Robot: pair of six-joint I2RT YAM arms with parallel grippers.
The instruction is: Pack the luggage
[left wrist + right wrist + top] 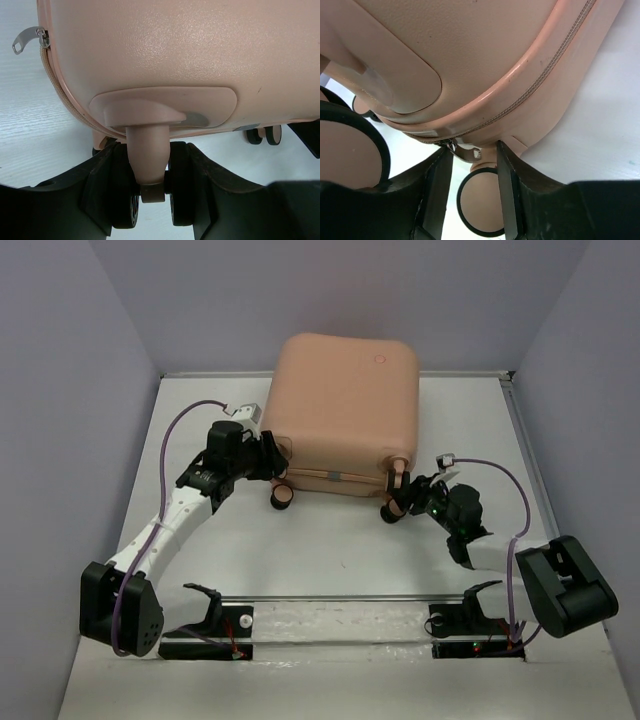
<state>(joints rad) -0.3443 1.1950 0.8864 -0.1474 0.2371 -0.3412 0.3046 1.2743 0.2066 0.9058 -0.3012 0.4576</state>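
Luggage lies closed, left tool clamped on one caster, right tool straddling the zipper pull, grip unclear.

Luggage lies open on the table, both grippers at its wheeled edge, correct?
No. The luggage is closed, its shell halves together, as the top external view shows. The left gripper and right gripper are both at its wheeled edge.

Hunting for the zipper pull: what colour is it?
Silver; the zipper pull shows best in the left wrist view.
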